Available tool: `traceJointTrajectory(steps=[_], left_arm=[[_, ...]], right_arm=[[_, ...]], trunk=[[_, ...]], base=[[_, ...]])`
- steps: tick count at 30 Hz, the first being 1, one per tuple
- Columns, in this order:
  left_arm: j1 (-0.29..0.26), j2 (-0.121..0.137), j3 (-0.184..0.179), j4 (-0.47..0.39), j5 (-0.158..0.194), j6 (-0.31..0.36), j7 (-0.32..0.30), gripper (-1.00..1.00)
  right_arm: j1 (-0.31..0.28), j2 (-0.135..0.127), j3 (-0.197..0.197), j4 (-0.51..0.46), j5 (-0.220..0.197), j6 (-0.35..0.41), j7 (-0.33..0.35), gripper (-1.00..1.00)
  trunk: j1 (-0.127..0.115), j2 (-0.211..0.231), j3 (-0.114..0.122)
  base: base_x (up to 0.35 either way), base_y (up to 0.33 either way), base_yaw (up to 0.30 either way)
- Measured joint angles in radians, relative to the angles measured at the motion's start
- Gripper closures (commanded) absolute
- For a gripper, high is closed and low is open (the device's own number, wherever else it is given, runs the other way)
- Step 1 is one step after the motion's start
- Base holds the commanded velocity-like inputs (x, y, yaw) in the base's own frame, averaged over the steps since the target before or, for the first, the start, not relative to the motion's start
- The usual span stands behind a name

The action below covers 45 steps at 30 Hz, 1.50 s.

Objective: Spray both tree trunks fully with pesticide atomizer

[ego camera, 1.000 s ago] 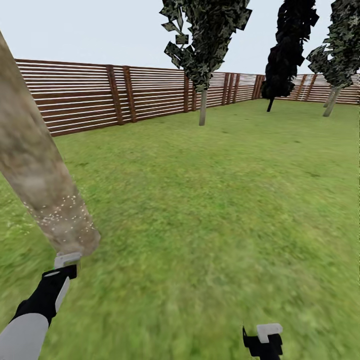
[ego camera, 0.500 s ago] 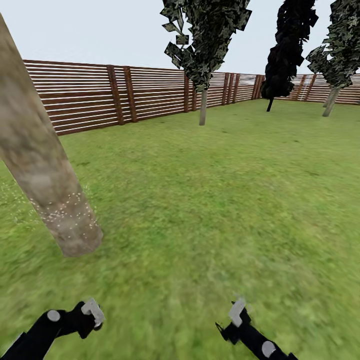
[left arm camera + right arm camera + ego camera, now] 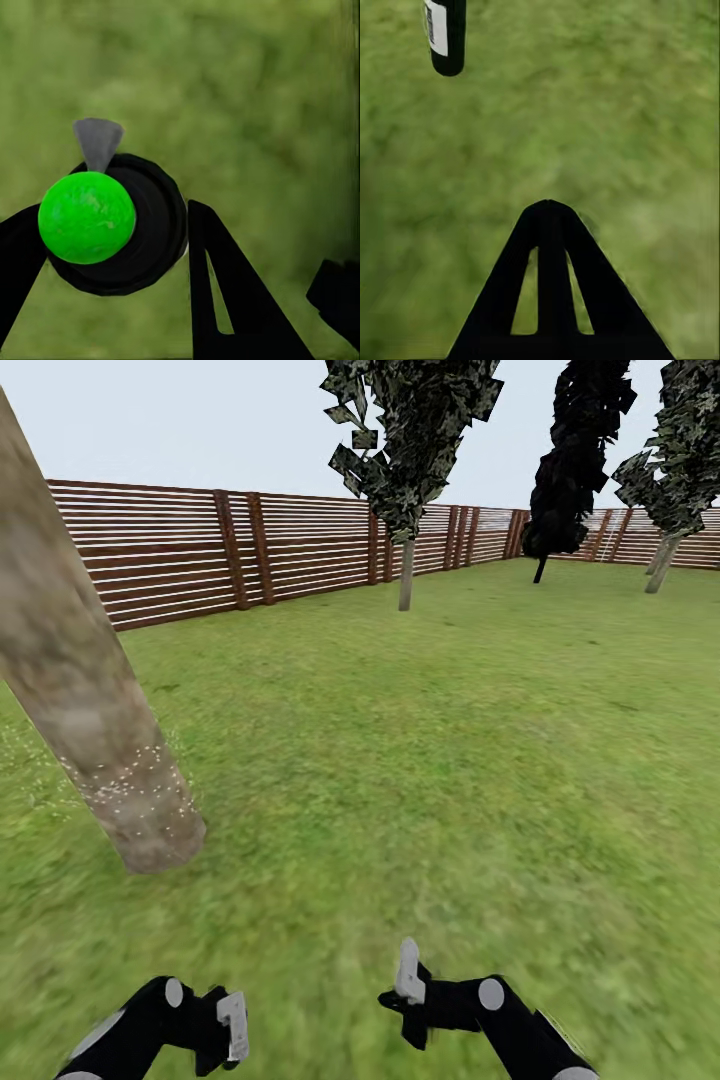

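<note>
2 black arms reach in low over the grass (image 3: 430,760). The left gripper (image 3: 228,1028) is clamped on 1 atomizer (image 3: 86,217): in the left wrist view its round black body sits touching a black finger (image 3: 217,300) on each side. The atomizer has a glossy bright green ball on top and a small grey wedge-shaped nozzle just beside it. In the right wrist view a black cylinder with a white label hangs above the lawn, apparently the same bottle. The right gripper (image 3: 408,972) holds nothing that can be seen; whether its jaws are apart or together cannot be told.

The grass is a blurry, mottled green. Ahead of the left arm stands 1 thick trunk (image 3: 80,680), smooth, branchless, grey-brown and leaning, with fine white specks scattered over its lower part.

Farther off stand 3 slimmer trees: 1 with ragged grey-green leaves (image 3: 410,440), 1 dark and narrow (image 3: 580,450), and 1 leafy one at the right edge (image 3: 680,450). 1 brown fence (image 3: 180,550) of horizontal wooden slats rings the lawn under a pale sky.
</note>
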Motion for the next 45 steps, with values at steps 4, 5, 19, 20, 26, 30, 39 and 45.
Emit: traceJointTrajectory(steps=[4, 5, 19, 20, 26, 30, 39, 45], left_arm=[[-0.001, -0.059, 0.0, 0.0, -0.052, 0.004, 0.0, 1.0], [-0.001, -0.068, 0.0, 0.0, -0.053, 0.004, 0.0, 1.0], [-0.006, -0.209, -0.023, -0.002, -0.103, 0.002, -0.001, 1.0], [-0.012, -0.211, -0.063, -0.002, -0.101, 0.004, -0.001, 1.0], [-0.041, -0.227, -0.104, -0.002, -0.095, 0.005, -0.06, 1.0], [-0.06, -0.228, -0.104, -0.001, -0.091, 0.004, -0.094, 1.0], [-0.063, -0.241, -0.104, -0.002, -0.087, -0.004, -0.141, 1.0], [-0.07, -0.251, -0.103, -0.002, -0.061, -0.007, -0.141, 1.0]], right_arm=[[0.0, 0.016, 0.04, -0.057, -0.002, 0.007, 0.083, 1.0], [0.0, 0.017, 0.042, -0.064, -0.003, 0.007, 0.089, 1.0], [0.0, 0.044, 0.046, -0.111, -0.003, 0.005, 0.105, 1.0], [0.0, 0.044, 0.046, -0.111, -0.003, 0.005, 0.105, 1.0], [0.0, 0.042, 0.045, -0.109, 0.0, 0.005, 0.105, 1.0], [0.0, 0.042, 0.045, -0.108, 0.001, 0.005, 0.105, 1.0], [0.0, 0.041, 0.045, -0.107, 0.002, 0.004, 0.103, 1.0], [0.0, 0.041, 0.045, -0.107, 0.002, 0.004, 0.103, 1.0]], trunk=[[0.0, 0.0, 0.0], [0.0, 0.0, 0.0], [0.0, 0.0, 0.0], [0.0, 0.0, 0.0], [0.0, 0.0, 0.0], [0.0, 0.0, 0.0], [0.0, 0.0, 0.0], [0.0, 0.0, 0.0]], base=[[0.0, 0.0, 0.0], [0.0, 0.0, 0.0], [0.0, 0.0, 0.0], [0.0, 0.0, 0.0], [0.0, 0.0, 0.0], [0.0, 0.0, 0.0], [0.0, 0.0, 0.0], [0.0, 0.0, 0.0]])
